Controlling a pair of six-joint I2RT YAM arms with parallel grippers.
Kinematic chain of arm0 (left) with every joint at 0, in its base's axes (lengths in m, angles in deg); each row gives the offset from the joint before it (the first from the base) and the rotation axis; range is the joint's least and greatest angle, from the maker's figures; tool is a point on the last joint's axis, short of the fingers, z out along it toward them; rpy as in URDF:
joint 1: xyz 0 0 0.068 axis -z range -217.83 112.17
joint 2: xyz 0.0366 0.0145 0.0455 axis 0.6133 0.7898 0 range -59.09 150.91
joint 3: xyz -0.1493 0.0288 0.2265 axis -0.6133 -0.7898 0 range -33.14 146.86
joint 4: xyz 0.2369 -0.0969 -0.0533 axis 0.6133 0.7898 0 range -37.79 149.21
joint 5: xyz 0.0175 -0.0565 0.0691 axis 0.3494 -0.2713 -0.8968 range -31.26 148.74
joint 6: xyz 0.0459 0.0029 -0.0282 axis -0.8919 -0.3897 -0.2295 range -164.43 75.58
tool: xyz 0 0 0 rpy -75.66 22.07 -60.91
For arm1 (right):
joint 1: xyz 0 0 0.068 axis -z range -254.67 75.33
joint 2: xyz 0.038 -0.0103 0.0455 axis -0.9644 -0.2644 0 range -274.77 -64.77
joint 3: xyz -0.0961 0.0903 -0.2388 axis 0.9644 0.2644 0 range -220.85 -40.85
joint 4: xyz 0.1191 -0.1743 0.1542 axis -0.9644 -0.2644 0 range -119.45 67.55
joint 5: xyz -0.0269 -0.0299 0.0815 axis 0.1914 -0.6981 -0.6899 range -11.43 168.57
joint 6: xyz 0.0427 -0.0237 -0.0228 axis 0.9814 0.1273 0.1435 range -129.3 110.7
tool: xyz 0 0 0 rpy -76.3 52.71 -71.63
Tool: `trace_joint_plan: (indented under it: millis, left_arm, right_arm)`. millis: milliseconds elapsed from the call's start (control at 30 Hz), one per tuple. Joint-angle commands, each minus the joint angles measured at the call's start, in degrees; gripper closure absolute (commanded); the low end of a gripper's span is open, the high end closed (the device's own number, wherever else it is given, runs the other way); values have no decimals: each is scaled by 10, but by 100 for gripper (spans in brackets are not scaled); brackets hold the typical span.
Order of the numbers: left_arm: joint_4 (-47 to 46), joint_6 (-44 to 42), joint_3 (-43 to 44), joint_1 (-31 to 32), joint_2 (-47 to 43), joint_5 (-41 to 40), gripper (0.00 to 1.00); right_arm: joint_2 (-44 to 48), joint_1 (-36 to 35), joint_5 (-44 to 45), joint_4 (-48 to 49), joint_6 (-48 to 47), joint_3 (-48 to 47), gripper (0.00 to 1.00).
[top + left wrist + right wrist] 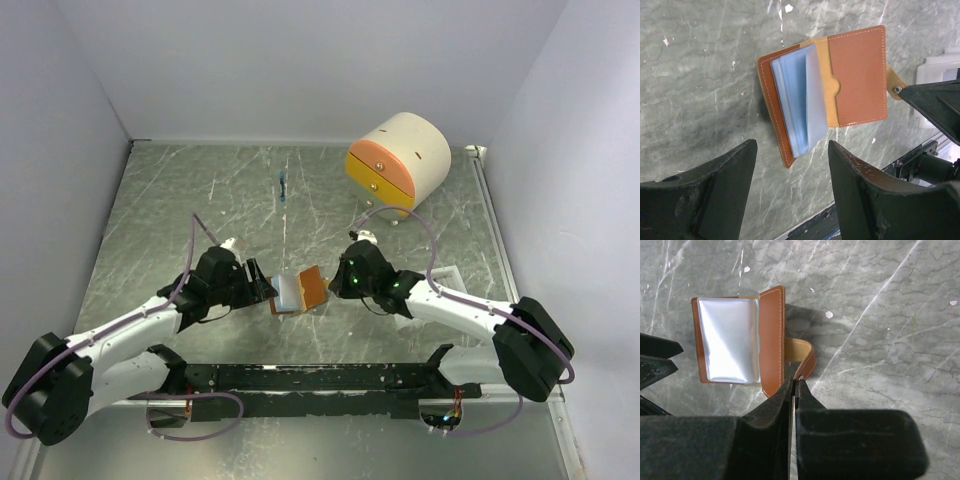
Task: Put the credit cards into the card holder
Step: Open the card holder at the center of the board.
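Card holder (pixel 857 75): brown leather bifold, held open over the marbled tabletop (pixel 200 200), between the two grippers.
Right gripper (pixel 794 390): pinched tight on the snap tab (pixel 809 364) at the holder's outer edge, anchoring that side.
Left gripper (pixel 792 147): fingers spread wide, holding nothing; holder's near corner seen between the tips, no contact evident, height above it unclear.
Credit cards (pixel 797 102): pale blue and grey leaves stacked in the half nearer the left gripper; impossible to tell card from pocket sleeve. No loose card seen on the table.
Key relation: holder just ahead of the left fingertips, spine and long edges running away from them, short end of the stack facing the open jaws.
Nearer arm: left, free and closest to the stack; right taken up as anchor.
Likely step, as a judgement: seating or flattening the stack before folding shut.
Risk: holder pivoting about the pinched tab under a sideways push.
Elsewhere: cream-and-orange drawer box (pixel 398 163), well apart at the back, right of centre.
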Motion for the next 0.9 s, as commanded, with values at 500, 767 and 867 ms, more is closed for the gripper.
trace_joint_plan:
  millis: [500,767,867]
  left_arm:
    - [-77,-6,-14,-5,39,25,34]
    - [-64,-9,-6,-25,48,35,39]
    - [-41,-21,0,-29,38,21,38]
  right_arm:
    - [9,3,13,2,-2,29,100]
    - [3,3,23,-2,-1,40,100]
    - [0,3,25,-4,-2,42,100]
